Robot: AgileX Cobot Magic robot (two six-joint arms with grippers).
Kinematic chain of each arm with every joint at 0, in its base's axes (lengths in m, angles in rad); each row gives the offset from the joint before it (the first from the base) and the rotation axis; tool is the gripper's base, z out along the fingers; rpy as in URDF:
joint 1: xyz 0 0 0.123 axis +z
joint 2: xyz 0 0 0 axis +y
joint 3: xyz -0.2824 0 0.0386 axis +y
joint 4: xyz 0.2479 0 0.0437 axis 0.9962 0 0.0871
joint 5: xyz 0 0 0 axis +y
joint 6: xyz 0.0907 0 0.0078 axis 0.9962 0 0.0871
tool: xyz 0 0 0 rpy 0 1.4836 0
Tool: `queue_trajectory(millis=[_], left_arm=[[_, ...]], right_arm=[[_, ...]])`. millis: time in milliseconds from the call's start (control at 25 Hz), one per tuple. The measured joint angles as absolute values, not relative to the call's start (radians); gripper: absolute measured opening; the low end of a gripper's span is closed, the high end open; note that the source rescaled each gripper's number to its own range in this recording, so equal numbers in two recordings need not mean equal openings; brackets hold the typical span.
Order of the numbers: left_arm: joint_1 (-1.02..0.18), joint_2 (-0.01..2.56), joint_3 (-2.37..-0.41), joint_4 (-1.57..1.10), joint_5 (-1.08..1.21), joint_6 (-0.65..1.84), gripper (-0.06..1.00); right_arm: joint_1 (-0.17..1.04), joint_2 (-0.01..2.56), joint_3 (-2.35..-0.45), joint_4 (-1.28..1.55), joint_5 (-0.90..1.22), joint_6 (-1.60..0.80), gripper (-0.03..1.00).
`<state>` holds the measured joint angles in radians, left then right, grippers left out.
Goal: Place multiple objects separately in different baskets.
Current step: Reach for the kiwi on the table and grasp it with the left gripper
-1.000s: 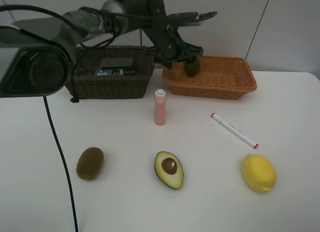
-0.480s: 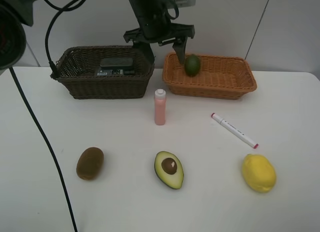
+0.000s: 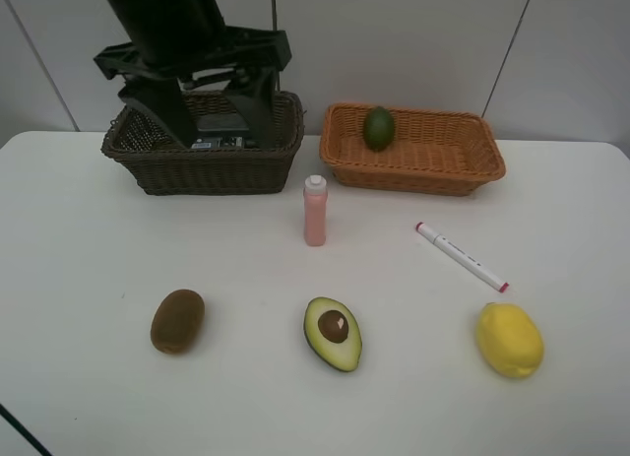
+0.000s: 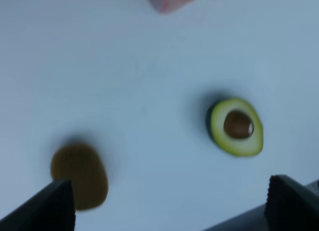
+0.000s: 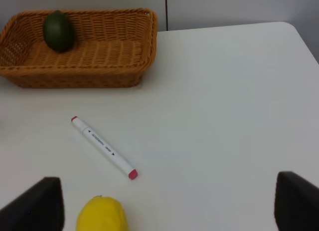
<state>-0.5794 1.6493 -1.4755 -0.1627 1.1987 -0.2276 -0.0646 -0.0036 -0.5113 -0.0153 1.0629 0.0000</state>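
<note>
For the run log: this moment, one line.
left claw open | right claw open | lime in tan basket | kiwi, avocado, lemon, marker, pink bottle on table

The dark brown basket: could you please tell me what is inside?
A flat black block and a dark-green item show; the left arm covers the rest of the basket.
</note>
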Motion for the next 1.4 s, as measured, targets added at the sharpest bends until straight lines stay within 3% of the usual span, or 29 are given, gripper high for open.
queue_trajectory(millis=[240,520,1000,1400], left_arm=[[-0.579,1.422,-1.103,-0.134,1.200,-0.234,0.99],[-0.579,1.454,-0.847,-0.113,1.093,-0.205,0.99],[-0.579,1.728,-0.800,-0.105,0.733,-0.380,0.99],[-0.579,1.883,-0.798,-0.105,0.583,-0.385,0.97]], right_arm=[[-0.065,-0.004,-0.511,-0.015,1.063,0.000,1.00],[-0.065,-0.004,-0.511,-0.015,1.063,0.000,1.00],[-0.065,-0.004,-0.511,-0.015,1.063,0.000,1.00],[-0.065,-0.004,-0.511,-0.015,1.063,0.000,1.00]])
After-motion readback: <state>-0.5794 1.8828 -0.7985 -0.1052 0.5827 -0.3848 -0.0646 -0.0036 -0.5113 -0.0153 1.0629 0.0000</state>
